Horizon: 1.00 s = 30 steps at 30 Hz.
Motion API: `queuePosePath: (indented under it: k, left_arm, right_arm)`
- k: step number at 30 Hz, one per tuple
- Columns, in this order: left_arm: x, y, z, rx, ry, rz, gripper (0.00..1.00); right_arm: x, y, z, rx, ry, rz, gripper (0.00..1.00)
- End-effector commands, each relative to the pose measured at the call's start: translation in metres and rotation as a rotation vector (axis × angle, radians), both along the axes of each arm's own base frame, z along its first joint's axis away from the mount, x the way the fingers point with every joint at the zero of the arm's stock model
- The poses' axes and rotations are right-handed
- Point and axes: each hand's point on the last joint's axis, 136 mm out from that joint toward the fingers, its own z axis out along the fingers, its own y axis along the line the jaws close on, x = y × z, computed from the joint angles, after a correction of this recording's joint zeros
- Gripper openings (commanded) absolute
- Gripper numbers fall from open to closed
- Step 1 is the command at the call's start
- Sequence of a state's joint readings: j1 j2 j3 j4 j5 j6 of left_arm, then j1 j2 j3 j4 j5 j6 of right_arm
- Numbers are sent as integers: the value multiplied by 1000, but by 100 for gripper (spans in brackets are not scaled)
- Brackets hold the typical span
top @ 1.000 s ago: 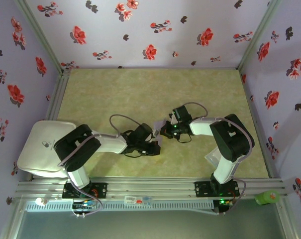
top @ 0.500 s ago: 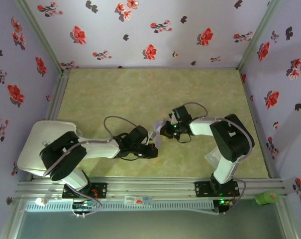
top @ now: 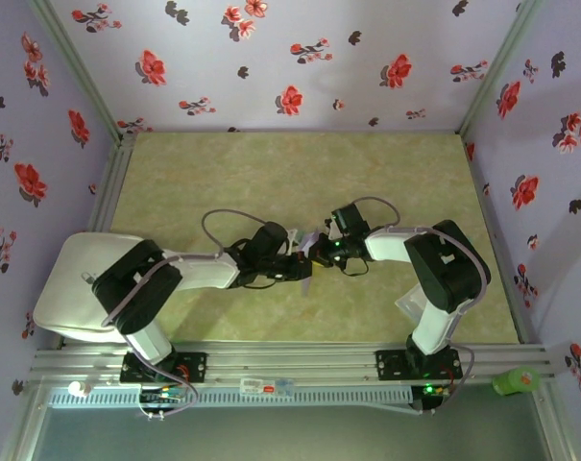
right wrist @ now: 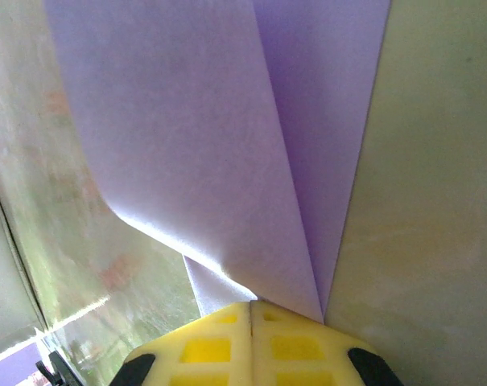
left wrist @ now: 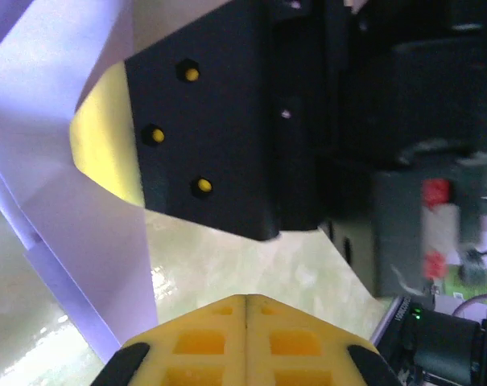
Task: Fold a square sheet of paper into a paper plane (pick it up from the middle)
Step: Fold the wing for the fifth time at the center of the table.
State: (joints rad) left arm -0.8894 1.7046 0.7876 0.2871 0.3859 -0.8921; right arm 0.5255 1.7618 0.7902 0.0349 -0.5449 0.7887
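Note:
The square sheet of paper (right wrist: 227, 121) is pale lavender and folded into overlapping layers with a long crease. My right gripper (right wrist: 251, 304) is shut on its lower edge and holds it above the table. So little of its outline shows that I cannot tell whether it has the paper plane's dart shape. In the top view the paper (top: 310, 239) is a small sliver between the two grippers at mid-table. My left gripper (left wrist: 247, 299) is shut with nothing between its fingers, just left of the right gripper (top: 318, 253). The paper (left wrist: 74, 209) hangs at the left of the left wrist view.
A white rounded pad (top: 79, 283) lies at the table's left edge. A translucent plastic square (top: 409, 305) sits beside the right arm's base. A green object (top: 516, 381) rests on the near rail. Floral walls close in three sides of the table.
My left gripper has swung up and toward the far side of the table, ending close beside the right gripper and the paper. The right arm has kept still with the paper in its grip.

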Motion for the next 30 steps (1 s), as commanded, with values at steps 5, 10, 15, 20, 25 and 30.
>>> queuePosePath:
  k: [5, 10, 15, 20, 25, 30]
  left_arm:
    - [14, -7, -12, 14, 8, -1, 4]
    - [12, -4, -27, 52, 27, -10, 4]
    - [11, 6, -45, 128, 32, -5, 4]
    - [6, 22, -63, 192, 47, 14, 1]
    - [-7, 40, -82, 242, 77, 23, 0]
    - [-22, 58, -93, 272, 97, 17, 0]
  right_arm:
    - [-24, -23, -39, -151, 112, -27, 1]
    - [-24, -21, -37, -139, 111, -30, 1]
    - [-23, -20, -37, -138, 109, -30, 2]
    - [-23, -20, -35, -137, 105, -29, 2]
    - [-19, -16, -26, -121, 85, -22, 4]
    - [-9, -17, 1, -107, 21, -23, 8]
